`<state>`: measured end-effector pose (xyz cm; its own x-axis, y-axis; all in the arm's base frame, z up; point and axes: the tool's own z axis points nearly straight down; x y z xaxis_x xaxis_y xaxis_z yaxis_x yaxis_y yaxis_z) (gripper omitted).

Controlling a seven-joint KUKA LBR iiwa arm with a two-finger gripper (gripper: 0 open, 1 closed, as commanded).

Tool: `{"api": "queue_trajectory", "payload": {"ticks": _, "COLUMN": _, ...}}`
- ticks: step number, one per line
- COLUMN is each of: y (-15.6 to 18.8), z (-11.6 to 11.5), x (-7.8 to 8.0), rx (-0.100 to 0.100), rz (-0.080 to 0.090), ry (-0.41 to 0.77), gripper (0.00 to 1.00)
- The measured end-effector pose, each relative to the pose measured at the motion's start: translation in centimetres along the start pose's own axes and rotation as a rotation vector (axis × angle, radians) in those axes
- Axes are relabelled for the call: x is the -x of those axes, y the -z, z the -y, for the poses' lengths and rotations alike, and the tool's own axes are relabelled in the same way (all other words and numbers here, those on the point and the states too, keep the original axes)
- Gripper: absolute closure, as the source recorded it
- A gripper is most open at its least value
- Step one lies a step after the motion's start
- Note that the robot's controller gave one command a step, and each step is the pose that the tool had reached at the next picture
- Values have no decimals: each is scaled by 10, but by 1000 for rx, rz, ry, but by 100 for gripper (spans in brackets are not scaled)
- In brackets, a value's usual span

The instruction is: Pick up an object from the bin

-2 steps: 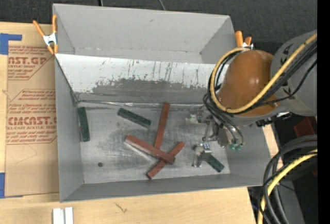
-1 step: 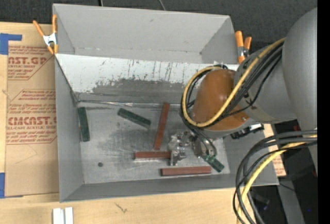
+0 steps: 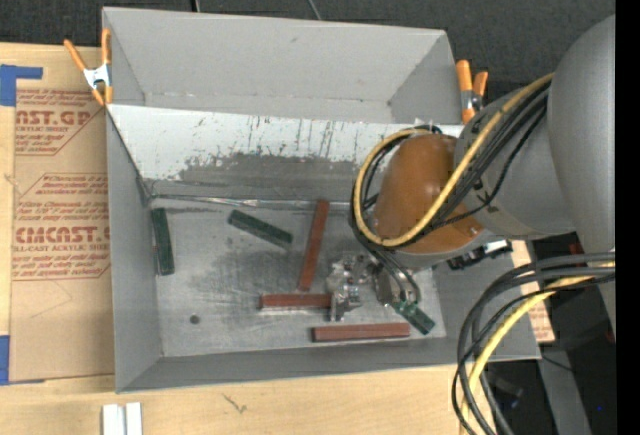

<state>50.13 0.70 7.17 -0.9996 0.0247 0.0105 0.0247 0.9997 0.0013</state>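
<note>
Light falls evenly from above, moderately bright. The sloping back wall of the bin (image 3: pixel 270 53) is pale and flatly lit, its floor duller with a mottled sheen. The orange cover (image 3: pixel 425 188) carries a soft highlight on top; beneath it the claw (image 3: pixel 346 293) sits in soft shade, and the ground behind the bin is dark

Grey arm (image 3: pixel 590 123), orange cover (image 3: pixel 420 188), yellow-black cables (image 3: pixel 497 333)

The grey metal bin (image 3: pixel 215 273) has a scuffed floor. On it lie a dark green bar (image 3: pixel 160 241) along the left wall, a tilted green bar (image 3: pixel 260 228) mid-floor, a slanted brown stick (image 3: pixel 314 245), a flat brown stick (image 3: pixel 290 302), a near brown stick (image 3: pixel 360 332) and, at right, a small green block (image 3: pixel 420 318).
</note>
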Motion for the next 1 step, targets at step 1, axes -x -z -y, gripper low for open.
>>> {"api": "queue_trajectory", "payload": {"ticks": 1, "y": 177, "z": 9, "x": 3, "rx": 0, "rz": 16, "ry": -45, "gripper": 100}}
